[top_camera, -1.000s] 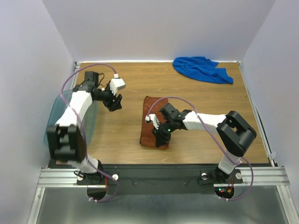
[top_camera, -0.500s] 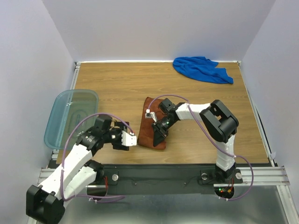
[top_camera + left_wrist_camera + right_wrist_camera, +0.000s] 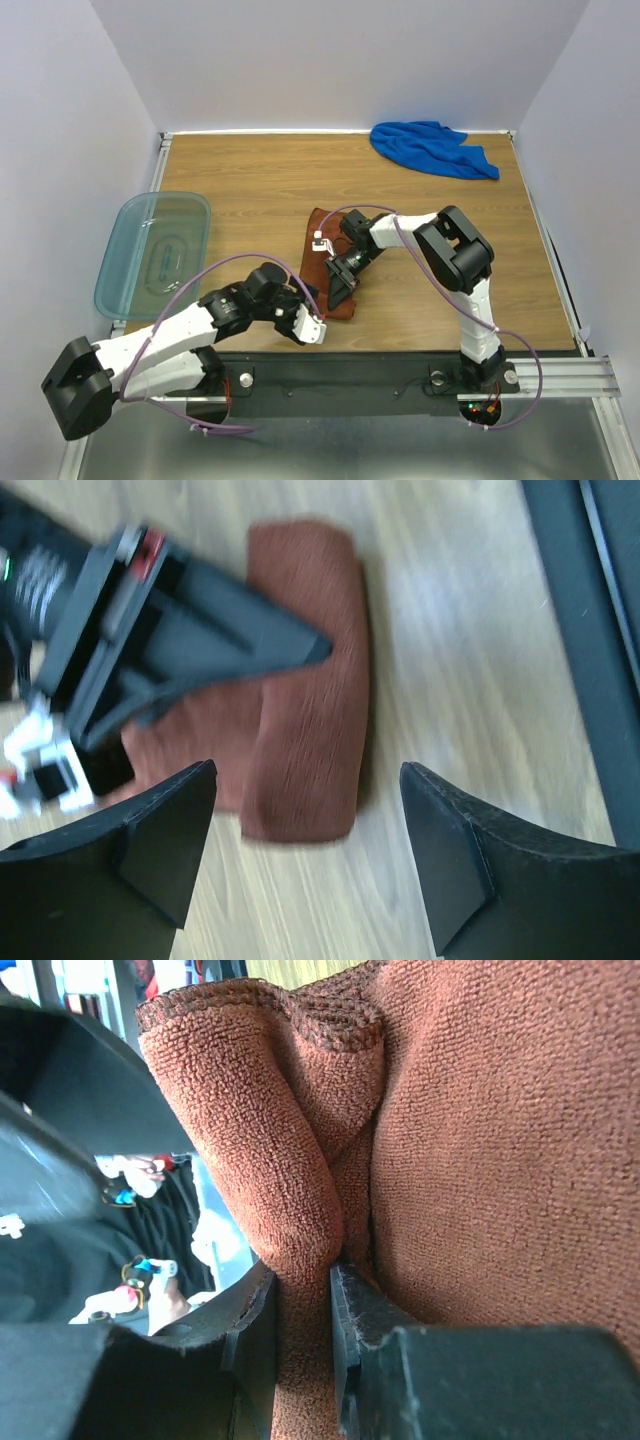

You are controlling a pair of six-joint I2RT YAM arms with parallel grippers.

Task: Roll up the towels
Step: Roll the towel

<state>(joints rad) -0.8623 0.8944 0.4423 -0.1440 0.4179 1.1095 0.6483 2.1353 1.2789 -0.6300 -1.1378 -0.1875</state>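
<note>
item: rust-brown towel (image 3: pixel 316 285), mid-worktop (image 3: pixel 250 190), partly folded. soft, light, limp terry; would likely slump unless pinched at a hemmed edge. right end effector (image 3: pixel 303 1300) narrow, nipping a fold of it. left end effector (image 3: pixel 305 810) wide, empty, over its near end. blue towel (image 3: pixel 432 148) crumpled, far right corner.

We see a translucent teal bin (image 3: pixel 150 235) at mid-left of the frame, sitting on the wooden table (image 3: pixel 270 180). Pale walls (image 3: pixel 330 60) surround it. We note a black strip (image 3: pixel 350 365) and a metal rail (image 3: pixel 560 378) along the bottom.
</note>
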